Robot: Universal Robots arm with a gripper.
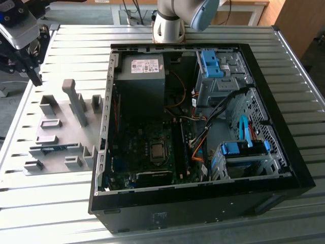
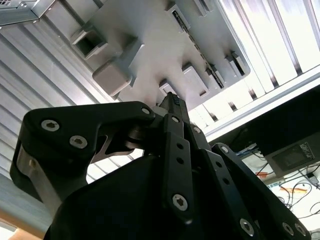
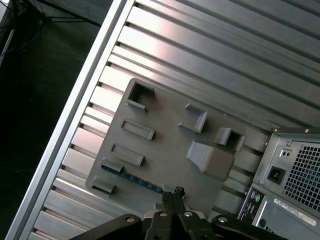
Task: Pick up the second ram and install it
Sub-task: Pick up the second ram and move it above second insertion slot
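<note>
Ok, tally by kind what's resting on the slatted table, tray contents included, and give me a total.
Open computer case: 1
Grey fixture tray: 1
Blue RAM stick, lying in the tray: 1
Total: 3

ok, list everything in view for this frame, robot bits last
second ram: 1, blue, lying in a slot of the fixture plate
fixture plate: 1, grey, on the table, exterior view's left of the case
computer case: 1, black, open, mid-table
power supply: 1, grey, inside the case
drive-bay clips: 2 groups, light blue, on the case's drive cages
table: 1, silver, slatted
arm base: 1, silver, at the case's far side
gripper: 1, black, shut and empty, above the table near the fixture plate
</note>
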